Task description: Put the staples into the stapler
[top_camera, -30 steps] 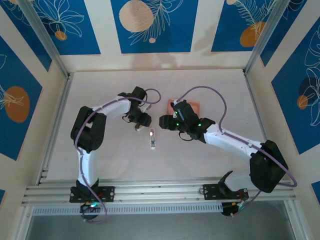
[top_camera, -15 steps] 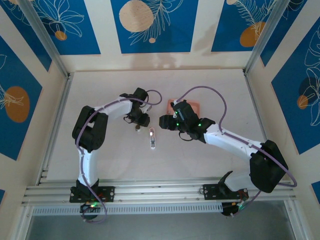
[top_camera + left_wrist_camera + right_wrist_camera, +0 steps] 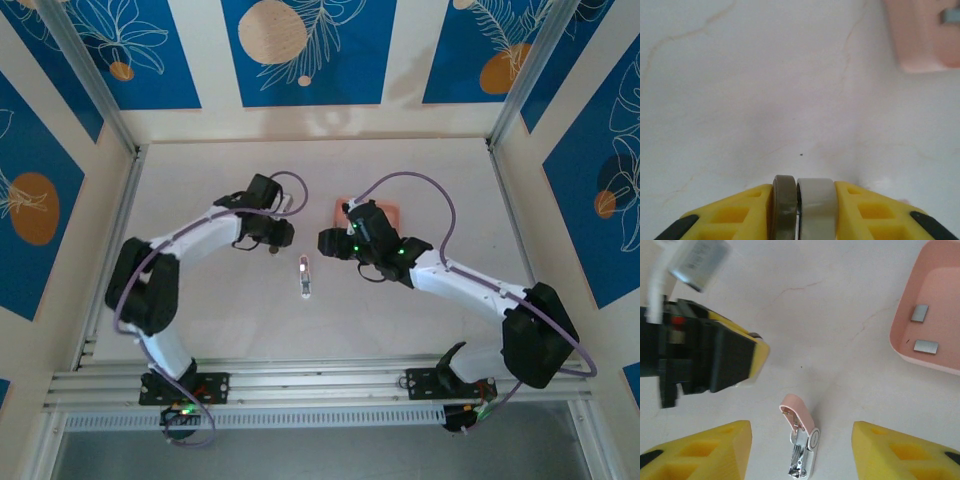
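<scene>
The stapler [image 3: 801, 442] lies open on the desk [image 3: 840, 270], its pink lid tipped up, between the spread fingers of the right gripper [image 3: 800, 432]. The staples [image 3: 919, 313] wait in the pink tray [image 3: 940, 285] nearby. The left gripper [image 3: 797, 202] is pressed together on a small rounded thing [image 3: 814, 205] I cannot identify. Best next move: pinch one strip by its long edges, hold it level, and lower it straight into the open channel.

I've got bright, even light on the white table [image 3: 400, 310], shadows soft and faint. Up close on the left wrist, yellow fingers [image 3: 730, 220] blur.
</scene>
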